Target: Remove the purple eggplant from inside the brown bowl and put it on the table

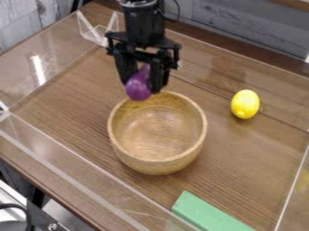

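Brown wood-grain planking covers the bench point(67, 113), its seams running slantwise from about 10 o'clock towards 4 o'clock. A clear, glossy strip point(75, 171) follows the near left edge, from 9 o'clock down to 6 (it picks up pale streaks of light). Grey, weathered-looking boards point(241, 25) stand behind the far edge at 1 o'clock, and similar grey boards point(22, 20) fill the corner near 11. A transparent angled piece point(94, 29) sits by the far side, also towards 11 o'clock.
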